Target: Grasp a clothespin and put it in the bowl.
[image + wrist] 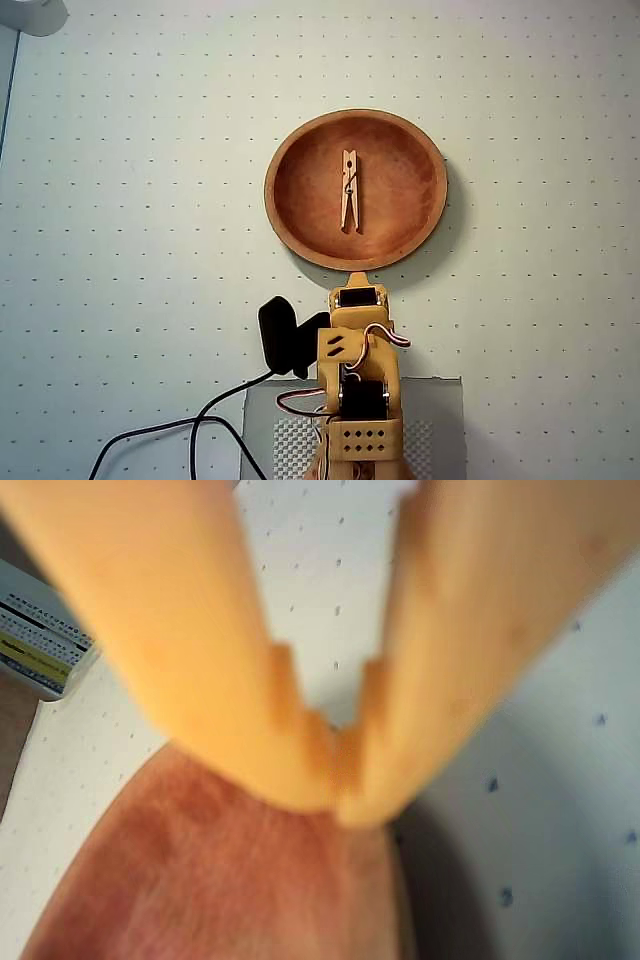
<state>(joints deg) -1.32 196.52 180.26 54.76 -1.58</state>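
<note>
— How is the pincer (340, 805) standing?

— Pressed together. In the wrist view the two yellow fingers (200, 640) meet at their tips, with only a narrow wedge of white table (330, 570) showing between them higher up. Nothing is pinched there.

— Does it touch anything?

— I cannot tell. The tips hang over the bowl (200, 880) near its rim, but that view is badly blurred and gives no sense of height.

— And the pin?

— It lies in the bowl (300, 180), about in the middle, lengthwise toward the arm (360, 370). You see the pin (350, 190) only in the overhead view; the wrist view shows just a smear of reddish wood.

— What else is hard to make out?

— From above, the arm hides the pincer almost entirely; only a small yellow tip pokes out by the bowl's near rim. The arm's base is cut off at the bottom edge, and so is the black cable (200, 425). At the wrist view's left edge sits a labelled box (40, 645), cropped, its print unreadable.
</note>
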